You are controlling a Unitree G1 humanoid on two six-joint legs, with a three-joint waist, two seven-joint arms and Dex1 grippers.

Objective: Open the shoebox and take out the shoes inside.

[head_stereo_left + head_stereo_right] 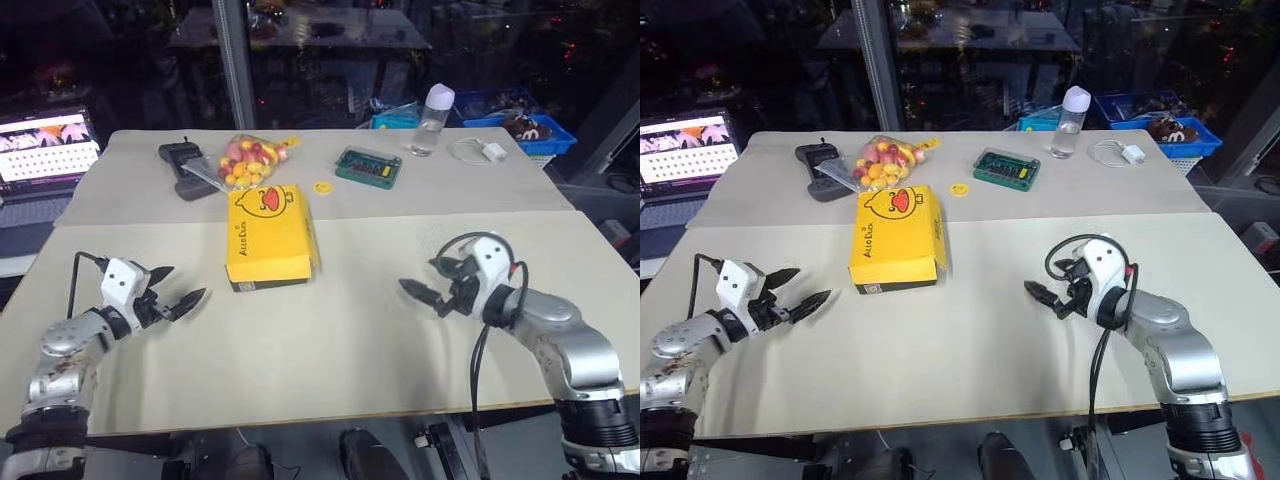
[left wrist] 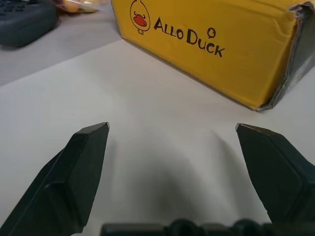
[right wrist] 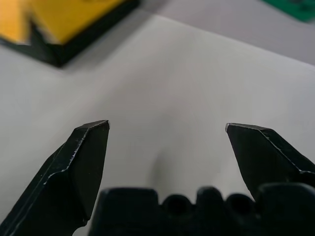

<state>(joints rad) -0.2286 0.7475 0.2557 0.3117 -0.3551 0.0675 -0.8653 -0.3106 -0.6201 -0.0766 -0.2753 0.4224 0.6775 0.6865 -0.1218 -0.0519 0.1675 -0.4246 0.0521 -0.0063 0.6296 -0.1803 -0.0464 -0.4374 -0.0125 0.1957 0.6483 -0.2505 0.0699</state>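
The shoebox point(image 1: 268, 235) lies flat near the middle of the table, its yellow duck-printed lid down and closed over black sides. The shoes are hidden. My left gripper point(image 1: 183, 283) hovers low over the table to the left of the box, open and empty, pointing toward it. In the left wrist view the box's lettered side point(image 2: 216, 44) lies just beyond the spread fingertips point(image 2: 93, 142). My right gripper point(image 1: 425, 295) is off to the box's right, open and empty, well apart from it. In the right wrist view one box corner point(image 3: 64, 24) lies beyond the spread fingertips.
Behind the box lie a clear bag of colourful balls point(image 1: 245, 162), a black handset point(image 1: 183, 165), a small yellow disc point(image 1: 322, 187) and a flat green case point(image 1: 368, 167). A bottle point(image 1: 432, 120) and a white charger point(image 1: 482, 151) stand at the back right. A laptop point(image 1: 45, 145) sits at the far left.
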